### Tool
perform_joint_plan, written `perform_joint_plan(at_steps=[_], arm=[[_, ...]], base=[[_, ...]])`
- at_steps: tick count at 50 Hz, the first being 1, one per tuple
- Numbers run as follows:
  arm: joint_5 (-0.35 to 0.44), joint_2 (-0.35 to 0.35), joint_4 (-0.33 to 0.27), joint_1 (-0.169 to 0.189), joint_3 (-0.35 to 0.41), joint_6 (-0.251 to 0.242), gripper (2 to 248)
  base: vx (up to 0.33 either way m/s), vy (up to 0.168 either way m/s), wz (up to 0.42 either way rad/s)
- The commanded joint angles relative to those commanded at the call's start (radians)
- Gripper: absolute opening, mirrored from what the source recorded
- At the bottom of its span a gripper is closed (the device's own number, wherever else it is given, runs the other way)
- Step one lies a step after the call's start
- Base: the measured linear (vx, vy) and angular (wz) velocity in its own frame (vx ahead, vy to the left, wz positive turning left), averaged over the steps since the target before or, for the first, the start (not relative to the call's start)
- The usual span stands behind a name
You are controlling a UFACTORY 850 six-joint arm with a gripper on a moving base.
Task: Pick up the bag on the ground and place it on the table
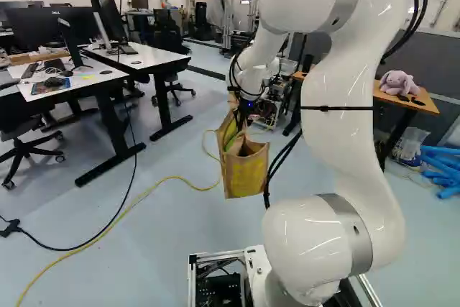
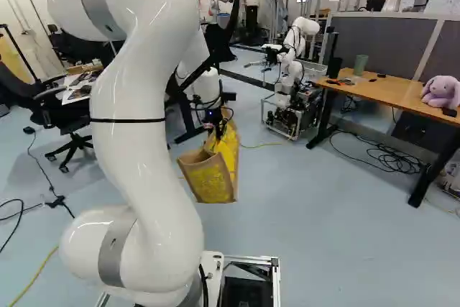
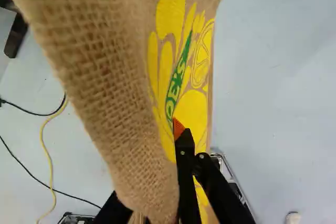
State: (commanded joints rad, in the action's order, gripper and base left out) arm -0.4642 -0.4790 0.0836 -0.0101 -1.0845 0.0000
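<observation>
My end effector (image 2: 216, 123) is clamped on the bag (image 1: 246, 176), which hangs above the floor (image 2: 345, 228). Wooden counter (image 2: 392, 93) right, plush rabbit (image 2: 440, 91) on it; white counters (image 1: 154, 56) left; another robot (image 2: 291, 70) far.

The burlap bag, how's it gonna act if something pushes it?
The bag would probably swing, since it hangs from the gripper. Its coarse weave should flex yet resist slipping, and its open mouth suggests it may partly hold its shape.
</observation>
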Motion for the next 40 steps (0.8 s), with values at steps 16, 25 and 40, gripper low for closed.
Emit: perform_joint_plan(at_steps=[16,25,40], arm=[[-0.063,0.05,-0.001,0.0,0.01,0.0,21],[-0.092,0.081,-0.001,0.0,0.018,0.0,21],[-0.134,0.135,-0.001,0.0,0.036,0.0,21]], base=[[0.0,0.0,0.0],[0.0,0.0,0.0],[0.0,0.0,0.0]])
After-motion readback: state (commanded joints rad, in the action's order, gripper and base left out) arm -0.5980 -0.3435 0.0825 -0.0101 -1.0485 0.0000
